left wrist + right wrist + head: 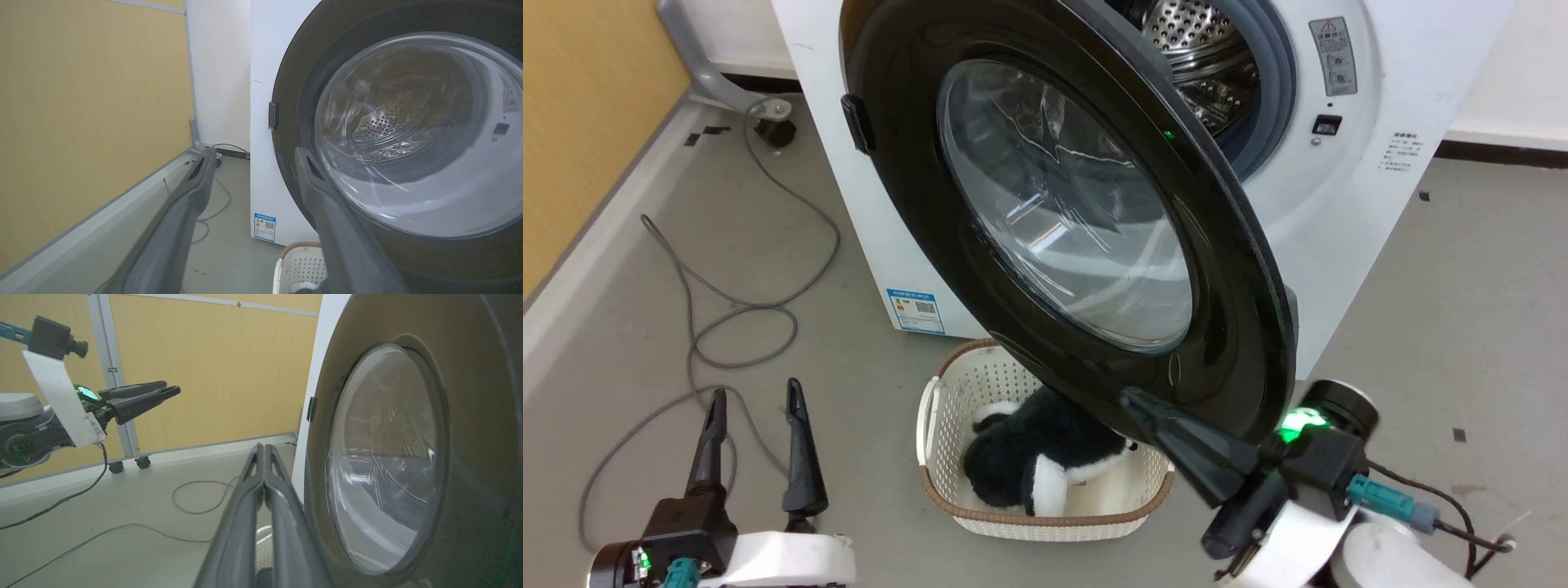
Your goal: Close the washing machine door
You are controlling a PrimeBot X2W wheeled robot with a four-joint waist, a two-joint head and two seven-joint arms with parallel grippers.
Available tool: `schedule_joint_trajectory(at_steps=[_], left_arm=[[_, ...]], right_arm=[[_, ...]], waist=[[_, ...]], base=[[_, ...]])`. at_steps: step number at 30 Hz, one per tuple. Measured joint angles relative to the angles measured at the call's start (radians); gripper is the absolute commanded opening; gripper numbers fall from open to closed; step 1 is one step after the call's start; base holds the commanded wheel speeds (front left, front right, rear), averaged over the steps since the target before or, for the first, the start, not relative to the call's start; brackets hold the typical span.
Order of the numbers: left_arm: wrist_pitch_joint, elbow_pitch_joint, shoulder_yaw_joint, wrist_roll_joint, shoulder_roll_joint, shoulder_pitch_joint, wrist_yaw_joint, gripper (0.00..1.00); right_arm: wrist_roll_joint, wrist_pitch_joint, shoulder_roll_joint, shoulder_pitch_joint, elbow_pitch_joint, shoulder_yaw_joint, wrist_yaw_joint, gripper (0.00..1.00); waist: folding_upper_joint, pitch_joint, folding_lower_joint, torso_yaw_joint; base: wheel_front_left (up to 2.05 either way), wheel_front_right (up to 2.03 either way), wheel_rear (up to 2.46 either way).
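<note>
The washing machine door (1225,269) stands partly open, with its lower glossy black rim right at the tips of the right gripper (1134,402). That gripper's two fingers are pressed together with nothing between them. Whether the tips actually touch the rim I cannot tell. Beyond the tips rises the door's domed glass window (1070,204). Past the door's far edge, the perforated steel drum (1201,49) of the white washing machine (1405,106) shows. Just left of the right fingers, on the floor (1462,286), sits a cream perforated basket (935,408) holding a black and white plush toy (1029,465). The left gripper (756,396) is well apart from the door, its fingers spread wide and empty, with a grey cable (694,327) lying near their tips.
</note>
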Motion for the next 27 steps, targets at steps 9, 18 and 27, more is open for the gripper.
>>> schedule_joint_trajectory(at_steps=[9, 18, 27], left_arm=[[0.000, 0.014, 0.001, 0.047, -0.052, -0.030, -0.042, 1.00], [0.000, 0.022, -0.002, 0.080, -0.086, -0.066, -0.064, 1.00], [0.000, 0.011, -0.010, 0.088, -0.104, -0.117, -0.071, 1.00]], right_arm=[[0.013, 0.000, 0.006, 0.026, 0.108, -0.174, 0.000, 0.00], [0.004, 0.000, 0.035, 0.034, 0.148, -0.373, 0.002, 0.00], [0.004, 0.000, 0.089, -0.068, 0.225, -0.544, 0.002, 0.00]], waist=[[0.0000, 0.043, 0.0000, -0.009], [0.0000, 0.093, 0.0000, -0.012], [0.0000, 0.174, 0.0000, -0.007]], base=[[0.00, 0.00, 0.00], [0.00, 0.00, 0.00], [0.00, 0.00, 0.00]])
